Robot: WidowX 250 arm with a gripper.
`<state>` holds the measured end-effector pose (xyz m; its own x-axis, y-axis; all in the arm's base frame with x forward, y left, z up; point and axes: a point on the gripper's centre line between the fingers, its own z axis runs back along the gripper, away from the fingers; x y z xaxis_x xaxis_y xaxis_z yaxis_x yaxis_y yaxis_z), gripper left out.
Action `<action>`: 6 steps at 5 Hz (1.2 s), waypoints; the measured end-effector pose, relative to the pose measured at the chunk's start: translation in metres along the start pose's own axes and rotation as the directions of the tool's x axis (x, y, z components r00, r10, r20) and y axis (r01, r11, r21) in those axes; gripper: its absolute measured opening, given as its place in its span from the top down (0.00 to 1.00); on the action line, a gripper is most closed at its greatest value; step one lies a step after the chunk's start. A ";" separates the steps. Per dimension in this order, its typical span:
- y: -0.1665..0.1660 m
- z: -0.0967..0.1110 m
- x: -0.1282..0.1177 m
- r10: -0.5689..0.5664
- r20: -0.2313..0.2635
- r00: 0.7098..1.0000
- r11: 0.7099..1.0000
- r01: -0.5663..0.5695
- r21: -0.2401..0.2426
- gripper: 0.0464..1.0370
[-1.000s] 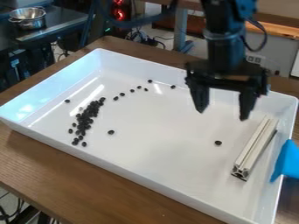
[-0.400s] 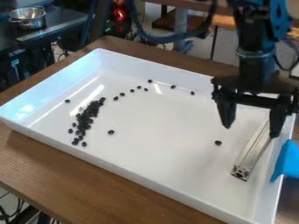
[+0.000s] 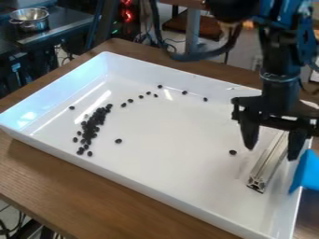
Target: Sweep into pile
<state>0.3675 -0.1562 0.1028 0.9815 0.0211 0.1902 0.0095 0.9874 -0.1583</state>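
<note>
- Camera view: small black oval pieces (image 3: 92, 125) lie mostly clumped in the left half of the white rectangular tray (image 3: 163, 170).
- Scattered strays look left to gather.
- Black two-finger gripper (image 3: 272, 154), fingers wide apart, hangs over the silver grooved metal bar (image 3: 264, 172) near the right wall.

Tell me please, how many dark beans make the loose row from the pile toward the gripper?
8: two beans nearest the pile, four in the middle, two spaced wider toward the gripper. The gripper may hide more.
</note>
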 end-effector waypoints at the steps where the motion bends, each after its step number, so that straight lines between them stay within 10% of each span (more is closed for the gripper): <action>1: 0.001 -0.004 -0.003 0.018 -0.008 1.000 1.000 -0.018 0.000 0.56; 2: 0.007 -0.009 -0.008 -0.006 0.005 1.000 0.999 0.006 0.039 0.70; 6: 0.111 0.006 -0.023 0.196 0.010 0.981 0.981 -0.196 0.000 0.70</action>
<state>0.3448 -0.0463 0.0869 0.9623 0.2160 0.1652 -0.1832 0.9640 -0.1928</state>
